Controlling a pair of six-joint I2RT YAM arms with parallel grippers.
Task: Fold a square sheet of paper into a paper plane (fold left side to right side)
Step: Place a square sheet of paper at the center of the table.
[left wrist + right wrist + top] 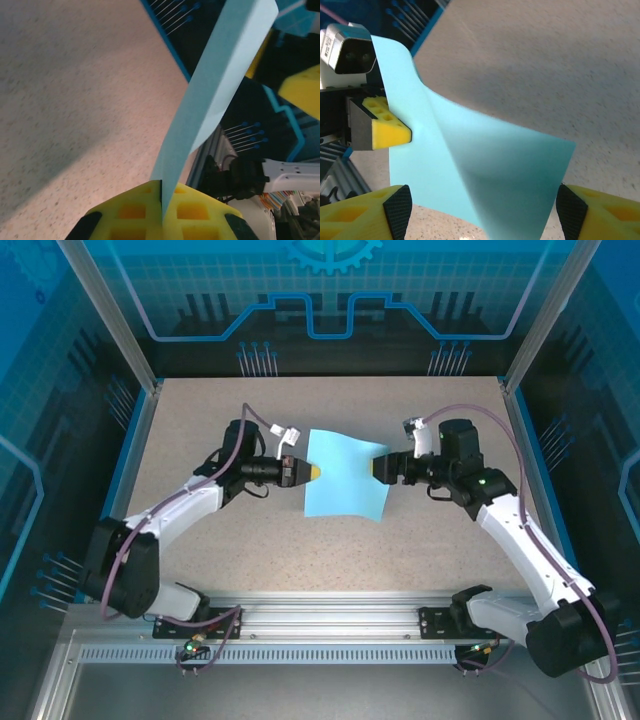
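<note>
The square sheet of paper [345, 475] is light blue and hangs lifted over the middle of the table, slightly bowed. My left gripper [312, 472] is shut on its left edge. In the left wrist view the paper [215, 95] runs edge-on out of the closed yellow jaws of the left gripper [161, 200]. My right gripper [378, 467] sits at the sheet's right edge. In the right wrist view the right gripper [482, 215] is open, its fingers [395, 210] wide apart, and the curved paper [485, 160] lies between them. The left gripper [390, 131] pinches the far edge there.
The speckled beige table [220, 540] has bare room in front of and behind the sheet. Blue panelled walls and aluminium posts [110, 315] enclose it. A metal rail [330, 615] with both arm bases runs along the near edge.
</note>
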